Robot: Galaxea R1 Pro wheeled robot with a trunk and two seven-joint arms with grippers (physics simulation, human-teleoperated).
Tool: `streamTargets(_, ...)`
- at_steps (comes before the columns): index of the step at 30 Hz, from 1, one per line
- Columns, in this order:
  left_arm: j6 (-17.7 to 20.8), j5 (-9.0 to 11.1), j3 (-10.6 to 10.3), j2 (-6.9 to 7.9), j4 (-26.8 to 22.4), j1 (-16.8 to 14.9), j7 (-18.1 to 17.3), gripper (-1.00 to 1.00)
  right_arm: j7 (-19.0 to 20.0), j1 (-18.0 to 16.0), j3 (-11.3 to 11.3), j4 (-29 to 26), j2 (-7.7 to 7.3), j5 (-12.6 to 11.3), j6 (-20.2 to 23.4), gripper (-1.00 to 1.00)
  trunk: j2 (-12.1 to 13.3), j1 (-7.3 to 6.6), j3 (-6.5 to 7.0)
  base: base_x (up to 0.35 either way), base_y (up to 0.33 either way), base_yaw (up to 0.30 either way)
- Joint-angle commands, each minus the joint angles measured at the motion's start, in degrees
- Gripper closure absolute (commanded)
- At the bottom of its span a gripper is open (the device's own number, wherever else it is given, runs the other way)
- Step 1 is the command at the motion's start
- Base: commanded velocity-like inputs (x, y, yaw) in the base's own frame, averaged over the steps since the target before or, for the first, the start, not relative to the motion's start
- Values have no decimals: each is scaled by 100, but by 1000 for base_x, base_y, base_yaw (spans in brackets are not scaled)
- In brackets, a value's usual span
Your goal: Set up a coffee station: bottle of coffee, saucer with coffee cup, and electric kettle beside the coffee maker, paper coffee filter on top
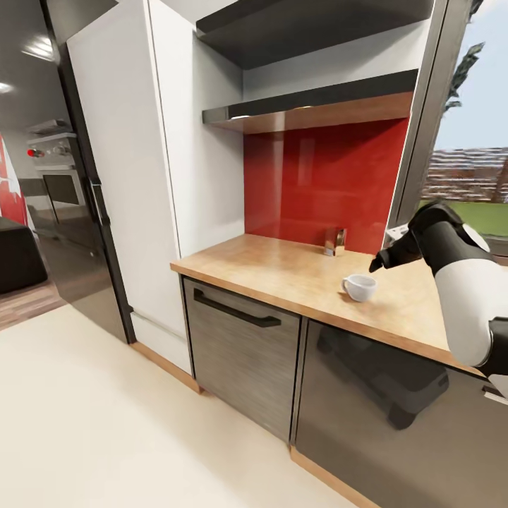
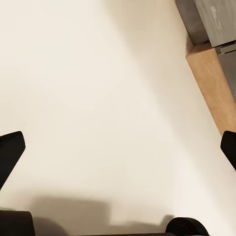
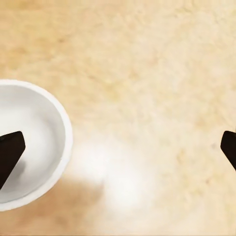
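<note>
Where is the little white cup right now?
In the head view, the coffee cup stands alone on the kitchen countertop, toward the right, in front of the red wall, just beside the right tool.

A red backsplash (image 1: pixel 328 180) backs dark grey cabinets (image 1: pixel 243 353), a cream floor (image 1: pixel 92 423) below, a window (image 1: pixel 469 162) beside.

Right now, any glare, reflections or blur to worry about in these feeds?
Head view: the glossy dark cabinet front mirrors the robot and the red backsplash shows sheen. Right wrist view: a pale glare patch lies on the countertop beside the coffee cup. No blur.
</note>
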Motion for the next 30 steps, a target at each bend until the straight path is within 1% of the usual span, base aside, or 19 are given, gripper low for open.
streamTargets(1,10,46,-39,2,2,-4,-17,-100,55,-3,-22,12,3,58,11,-100,-3,-1,-6,0,0,0)
streamTargets(12,10,46,-40,2,2,-4,-17,-100,54,2,-22,87,10,58,11,-100,-3,-1,-6,3,0,0)
streamTargets(18,10,46,-39,2,2,-4,-17,-100,51,2,-22,175,10,58,8,-100,-3,-1,-6,94,0,0)
streamTargets(20,10,46,-39,2,2,-4,-17,-100,49,2,-22,286,11,58,-89,-100,-3,-1,-6,25,0,0)
streamTargets(24,10,46,-39,2,2,-4,-17,-100,47,8,-22,341,11,58,-222,-100,-3,-1,-6,10,0,0)
streamTargets(30,10,46,-39,2,2,-4,-17,-100,50,11,-22,374,9,58,-264,-100,-3,-1,-6,1,0,0)
